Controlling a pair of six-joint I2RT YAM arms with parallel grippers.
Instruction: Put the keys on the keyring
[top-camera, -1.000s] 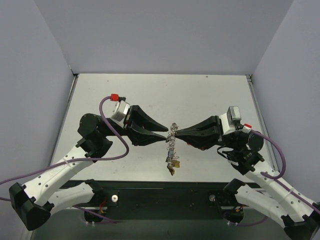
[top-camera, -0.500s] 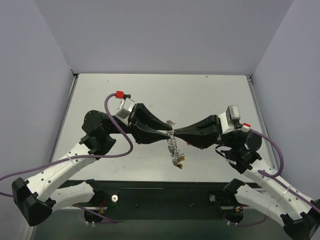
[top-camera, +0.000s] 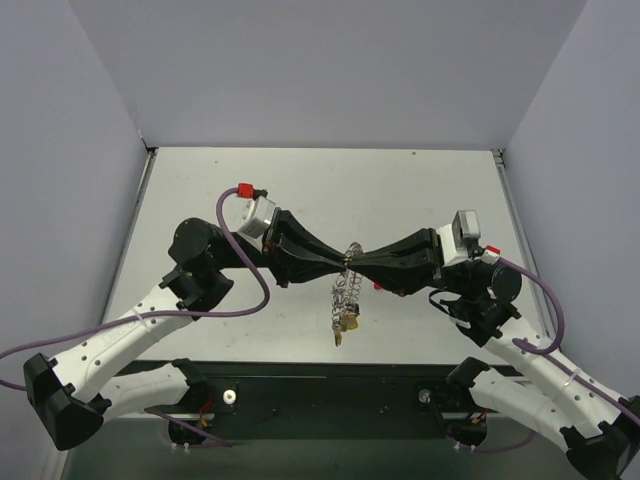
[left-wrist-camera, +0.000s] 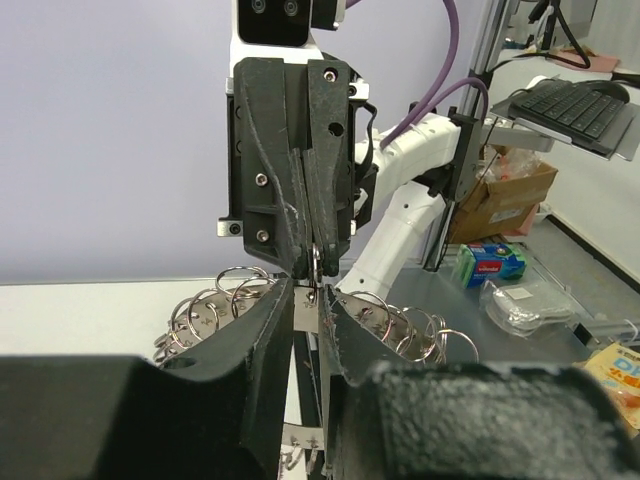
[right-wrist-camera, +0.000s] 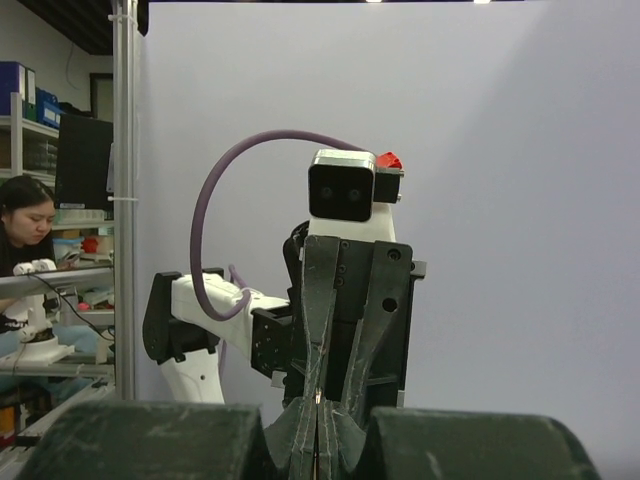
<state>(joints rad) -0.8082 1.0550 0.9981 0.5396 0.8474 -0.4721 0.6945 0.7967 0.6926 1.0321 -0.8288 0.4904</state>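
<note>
The keyring (top-camera: 346, 291), a coiled silvery wire hoop, hangs in the air between both arms above the table (top-camera: 420, 190). A gold-yellow tag (top-camera: 346, 324) dangles at its low end. My right gripper (top-camera: 356, 263) is shut on the ring's top from the right. My left gripper (top-camera: 343, 261) meets it tip to tip from the left. In the left wrist view my left gripper (left-wrist-camera: 308, 300) has narrow jaws with a silvery tag (left-wrist-camera: 307, 311) of the ring spanning them. Small rings (left-wrist-camera: 215, 308) fan out to both sides. The keys do not show plainly.
A small red speck (top-camera: 378, 285) shows under the right gripper's fingers; what it is I cannot tell. Grey walls (top-camera: 90, 150) stand to the left, right and back of the table. The black base rail (top-camera: 330, 385) runs along the near edge.
My left gripper has moved right until it meets the right gripper, and its jaws have narrowed onto the keyring's top. The ring has swung a little; the right gripper stays shut.
</note>
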